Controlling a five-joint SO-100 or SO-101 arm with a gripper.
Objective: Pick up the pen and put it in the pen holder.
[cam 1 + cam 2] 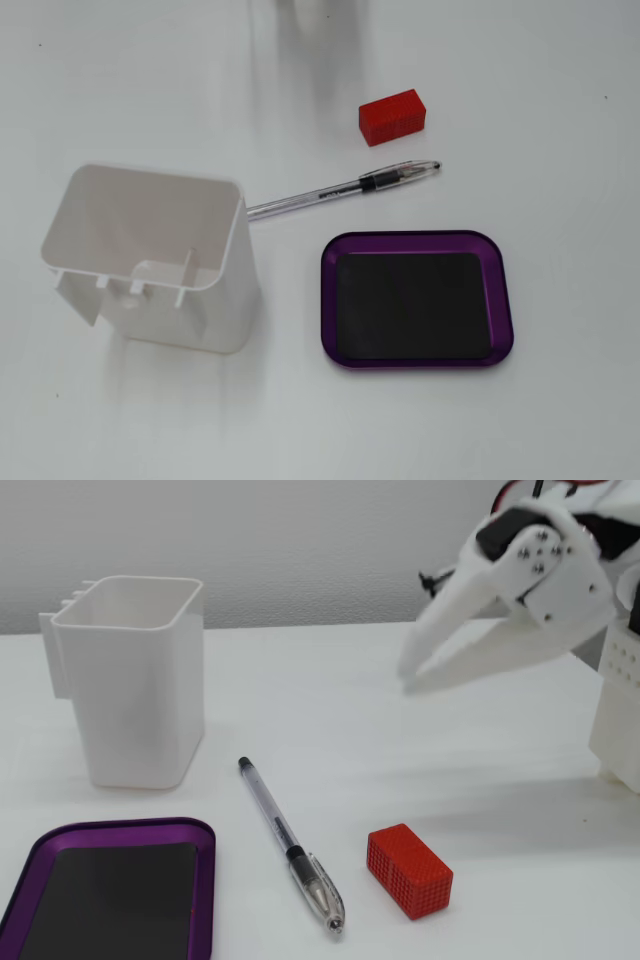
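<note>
A clear pen with a black grip (340,189) lies flat on the white table, between the holder and a red block; in a fixed view from the side it (288,845) lies with its tip towards the camera. The white pen holder (150,255) stands upright and empty, and it also shows at the left (135,680). My white gripper (405,678) hangs in the air at the upper right of that side view, well above and behind the pen. Its jaws stand a little apart and hold nothing. The fixed view from above shows only the blurred tips of the gripper at its top edge.
A red block (392,116) lies just beyond the pen and shows near the front (410,871) in the side view. A purple tray with a black inset (417,298) sits next to the holder, and its rim shows (205,880) at the front left.
</note>
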